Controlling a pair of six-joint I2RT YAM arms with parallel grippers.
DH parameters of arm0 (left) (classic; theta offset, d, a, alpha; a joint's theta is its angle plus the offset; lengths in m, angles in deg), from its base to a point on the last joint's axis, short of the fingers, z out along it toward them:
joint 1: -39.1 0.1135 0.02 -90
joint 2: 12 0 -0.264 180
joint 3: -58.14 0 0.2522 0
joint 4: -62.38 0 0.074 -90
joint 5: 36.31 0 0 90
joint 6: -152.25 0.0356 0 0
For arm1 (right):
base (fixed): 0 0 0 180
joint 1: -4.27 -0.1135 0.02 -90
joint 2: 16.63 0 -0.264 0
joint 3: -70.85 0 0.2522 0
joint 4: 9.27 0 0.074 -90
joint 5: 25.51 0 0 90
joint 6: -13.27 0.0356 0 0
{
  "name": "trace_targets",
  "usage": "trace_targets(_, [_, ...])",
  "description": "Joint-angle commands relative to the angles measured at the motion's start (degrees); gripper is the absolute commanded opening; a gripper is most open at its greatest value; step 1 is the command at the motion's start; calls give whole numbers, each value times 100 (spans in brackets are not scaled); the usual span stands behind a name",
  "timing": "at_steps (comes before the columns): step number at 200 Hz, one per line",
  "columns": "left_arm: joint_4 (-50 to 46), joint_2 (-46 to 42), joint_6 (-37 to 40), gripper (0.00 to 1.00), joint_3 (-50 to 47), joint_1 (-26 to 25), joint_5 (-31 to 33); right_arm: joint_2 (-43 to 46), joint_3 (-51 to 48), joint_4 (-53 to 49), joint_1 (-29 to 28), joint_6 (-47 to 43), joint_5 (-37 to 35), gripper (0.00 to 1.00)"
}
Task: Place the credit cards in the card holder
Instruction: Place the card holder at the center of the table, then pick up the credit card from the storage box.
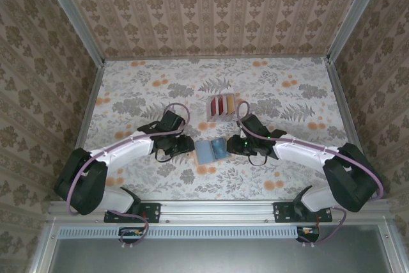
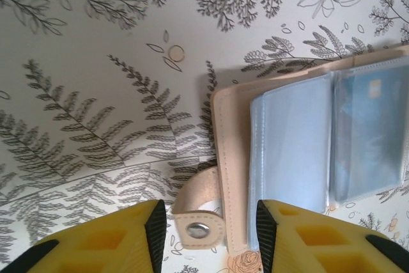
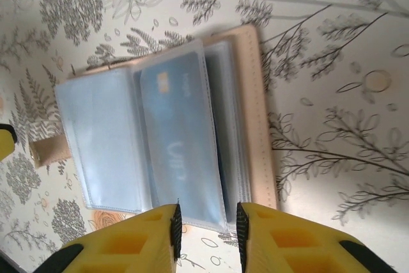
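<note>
The left end effector (image 2: 209,220) hangs low over the desk (image 1: 140,87) with its jaws well apart. Its yellow fingers (image 2: 96,244) are cut off by the bottom edge of the wrist view. The holder's strap (image 2: 203,193) curls between the tips, and its metal snap (image 2: 199,229) lies in the gap, touching neither pad as far as can be seen. The right end effector (image 3: 206,227) has its jaws parted by a narrower gap, and its fingers are likewise cropped at the bottom. The lower edge of a clear sleeve reaches in between its tips; whether the pads touch it is hard to tell. The holder (image 2: 233,158) lies open and flat on the desk between the two end effectors, pinkish-tan cover down and grey-blue sleeves up. Its far corner runs out of the left wrist view. A blue card (image 3: 176,132) sits in a sleeve on the right-hand side, its print blurred. The edges of further sleeves stack behind it, their contents hidden. Farther back, well apart from the holder, three cards (image 1: 220,105) sit side by side: dark red, red and tan-gold. They are held upright in a small white stand.
</note>
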Motion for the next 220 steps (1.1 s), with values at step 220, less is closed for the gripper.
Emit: trace_targets(220, [-1381, 3414, 1724, 48, 5562, 1333, -2118, -2355, 4795, -2615, 1148, -1205, -123, 43])
